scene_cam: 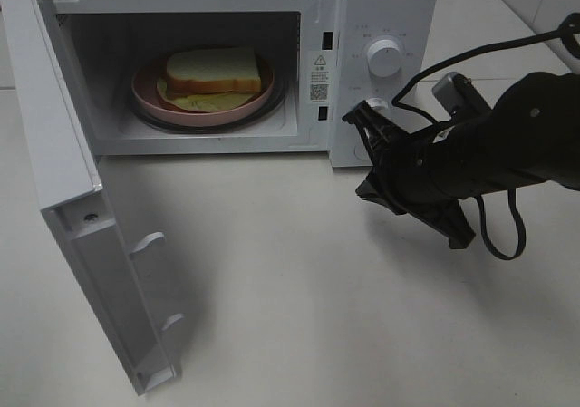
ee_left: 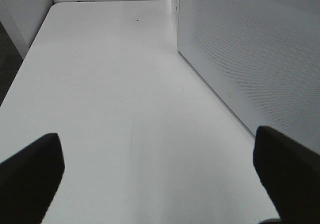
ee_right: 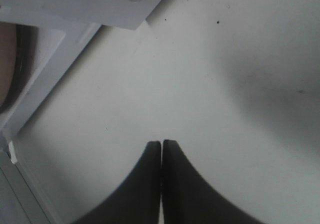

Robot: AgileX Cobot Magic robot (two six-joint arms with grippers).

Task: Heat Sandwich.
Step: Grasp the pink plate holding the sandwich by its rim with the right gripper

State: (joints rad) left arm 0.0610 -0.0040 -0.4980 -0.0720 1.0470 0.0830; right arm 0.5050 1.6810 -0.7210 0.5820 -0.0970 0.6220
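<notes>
The sandwich [scene_cam: 214, 73], white bread over green lettuce, lies on a pink plate [scene_cam: 145, 88] inside the open microwave [scene_cam: 381, 8]. My right gripper [scene_cam: 367, 153] hangs just in front of the microwave's control panel, low on its right side, apart from the sandwich. In the right wrist view the right gripper [ee_right: 161, 144] is shut with nothing between its fingers, above bare table. The left arm is outside the high view. My left gripper [ee_left: 157, 136] stands wide open and empty over the table, beside the microwave's perforated side wall [ee_left: 260, 54].
The microwave door [scene_cam: 91, 244] swings out to the front left across the table. An upper dial [scene_cam: 385, 58] shows on the panel. A black cable [scene_cam: 507, 235] loops under the right arm. White table [scene_cam: 299, 298] stretches in front of the microwave.
</notes>
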